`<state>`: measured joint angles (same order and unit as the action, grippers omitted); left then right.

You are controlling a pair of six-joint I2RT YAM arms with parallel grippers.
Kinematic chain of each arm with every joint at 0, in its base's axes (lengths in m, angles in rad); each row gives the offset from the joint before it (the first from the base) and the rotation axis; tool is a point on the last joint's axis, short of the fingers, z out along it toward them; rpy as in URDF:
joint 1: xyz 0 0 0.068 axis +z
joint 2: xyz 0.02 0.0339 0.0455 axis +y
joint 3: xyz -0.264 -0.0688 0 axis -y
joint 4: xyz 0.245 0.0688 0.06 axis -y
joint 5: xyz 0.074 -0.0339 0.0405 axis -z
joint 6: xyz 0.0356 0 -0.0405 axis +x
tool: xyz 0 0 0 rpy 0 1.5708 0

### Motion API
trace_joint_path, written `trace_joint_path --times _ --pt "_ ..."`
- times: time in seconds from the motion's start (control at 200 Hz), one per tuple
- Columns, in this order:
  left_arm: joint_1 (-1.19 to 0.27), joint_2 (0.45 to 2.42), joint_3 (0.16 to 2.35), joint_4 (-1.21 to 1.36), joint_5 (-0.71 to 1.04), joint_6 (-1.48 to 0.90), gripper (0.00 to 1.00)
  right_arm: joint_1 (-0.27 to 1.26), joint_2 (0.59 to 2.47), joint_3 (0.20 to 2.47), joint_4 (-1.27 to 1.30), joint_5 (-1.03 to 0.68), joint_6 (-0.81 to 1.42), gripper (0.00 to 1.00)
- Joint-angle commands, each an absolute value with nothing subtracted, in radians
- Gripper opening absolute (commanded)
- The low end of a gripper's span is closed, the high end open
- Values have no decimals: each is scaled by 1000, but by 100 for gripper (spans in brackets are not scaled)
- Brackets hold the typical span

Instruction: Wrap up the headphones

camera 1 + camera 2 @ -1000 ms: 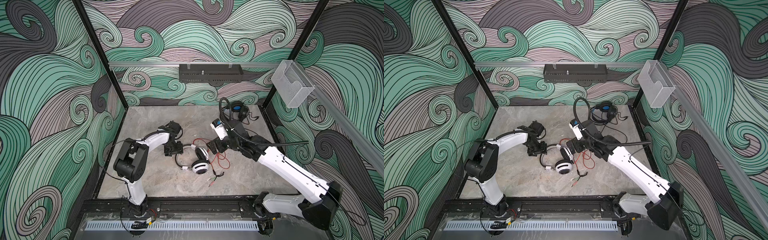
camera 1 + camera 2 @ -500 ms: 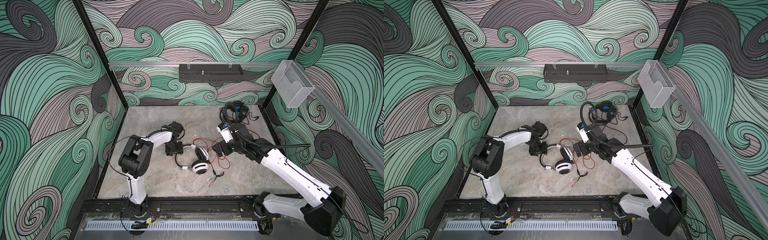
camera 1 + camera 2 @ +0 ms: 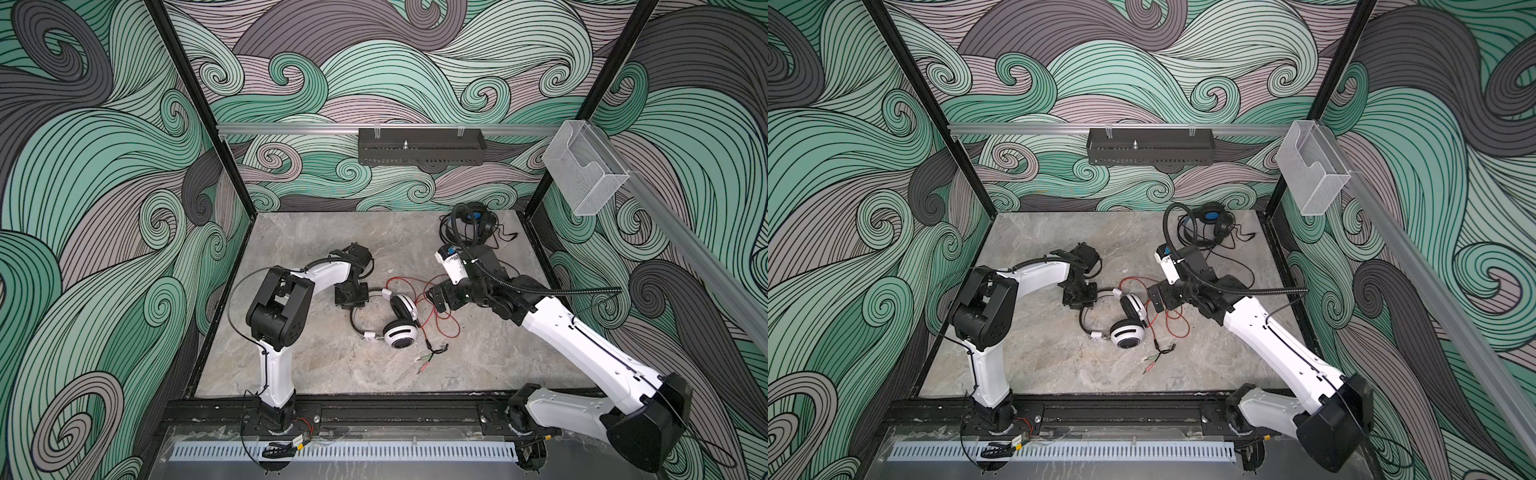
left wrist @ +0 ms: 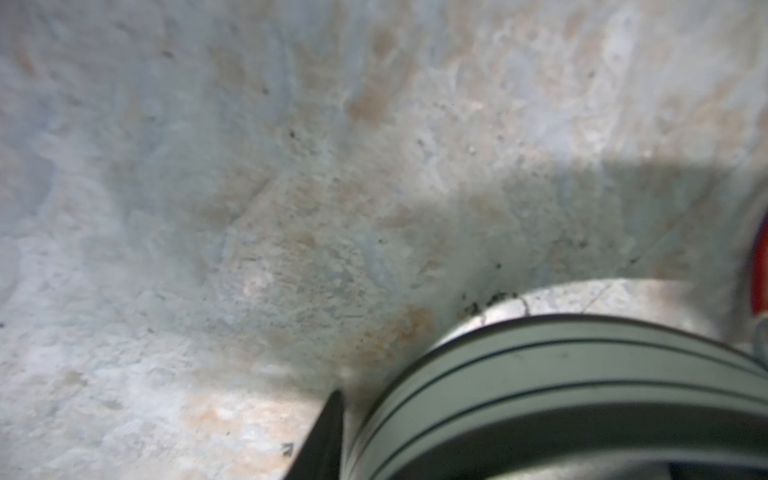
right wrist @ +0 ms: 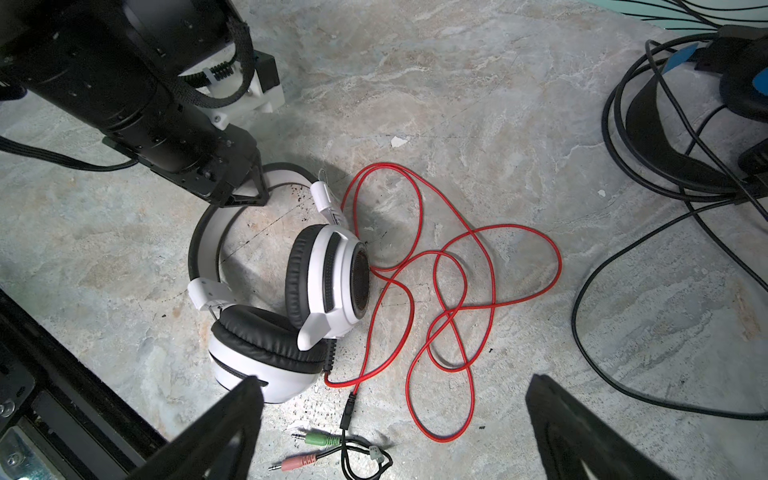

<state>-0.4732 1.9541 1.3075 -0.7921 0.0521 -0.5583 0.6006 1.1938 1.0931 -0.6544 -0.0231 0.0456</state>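
Note:
The white headphones (image 3: 401, 332) (image 3: 1127, 332) (image 5: 324, 274) with black ear pads lie mid-table in both top views. Their thin red cord (image 3: 440, 322) (image 5: 457, 270) sprawls in loose loops to the right and ends in green and pink plugs (image 5: 316, 440). My left gripper (image 3: 353, 297) (image 3: 1079, 298) (image 5: 245, 187) is closing on the white headband (image 4: 540, 374), with one finger (image 4: 326, 436) against it. My right gripper (image 3: 440, 297) (image 3: 1156, 299) (image 5: 395, 415) hovers open over the cord, holding nothing. The black headphones (image 3: 473, 222) (image 3: 1212, 222) (image 5: 685, 124) with blue lining lie at the back right, their black cord tangled around them.
A black perforated tray (image 3: 419, 145) hangs on the back rail. A silver-grey wire mesh bin (image 3: 582, 174) juts out at the right wall. The black frame rail (image 3: 374, 411) runs along the table's front edge. Patterned walls close in on three sides.
My left gripper's jaws have narrowed onto the white headband and that arm's elbow has swung right. My right gripper has shifted slightly right and lower over the red cord, still open.

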Motion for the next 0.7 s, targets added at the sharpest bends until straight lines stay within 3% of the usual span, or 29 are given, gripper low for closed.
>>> trace_joint_path --times 0.0,0.11,0.35,0.485,0.695 --pt "-482 2011 1299 -761 20 -569 18 584 1167 1091 -653 -24 51 100" --pt "-483 1995 1303 -773 -10 -566 0 572 1158 1083 -653 -27 47 100" --pt "-482 1779 1354 -839 -218 -417 0 565 1096 1077 -627 -87 -8 100" --pt "-482 1609 1402 -846 -287 -238 0 566 990 1052 -556 -220 -91 100" --pt "-480 1389 1436 -820 -330 -92 0 567 942 1116 -582 -293 -152 100"
